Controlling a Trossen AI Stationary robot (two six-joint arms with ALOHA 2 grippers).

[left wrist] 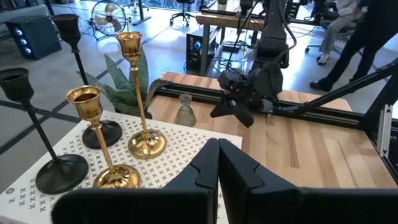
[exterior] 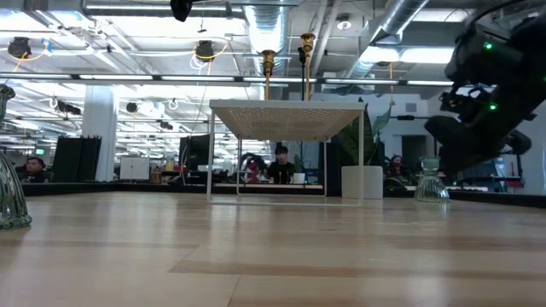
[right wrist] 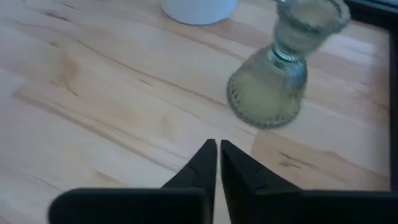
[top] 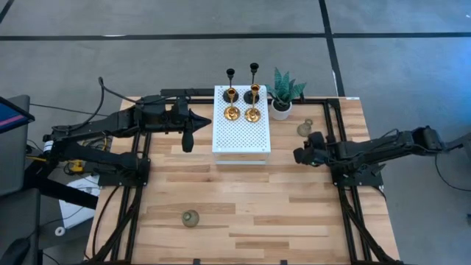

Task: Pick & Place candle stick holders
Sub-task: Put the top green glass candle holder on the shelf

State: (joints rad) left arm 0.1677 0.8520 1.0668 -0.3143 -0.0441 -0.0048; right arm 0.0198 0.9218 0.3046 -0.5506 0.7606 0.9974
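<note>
Right end effector (top: 299,155) hangs low at the worktop's right rail, fingers together, empty. From above: one green glass holder (top: 305,129) stands upright just beyond it, near the potted plant (top: 284,93). Right arm is clearly nearer. Second green glass holder (top: 190,218) sits alone at the near edge, well apart from both arms. Two black holders (top: 230,74) and two gold holders (top: 231,103) already stand on the white perforated stand (top: 241,137). Left end effector (top: 187,140) waits beside the stand, closed, empty.

Low view: stand centre, glass holder right of it.

Left wrist: fingers pinched, nothing held.

Right wrist: holder ahead, slightly off the finger line; plant pot close behind, the main obstruction.
</note>
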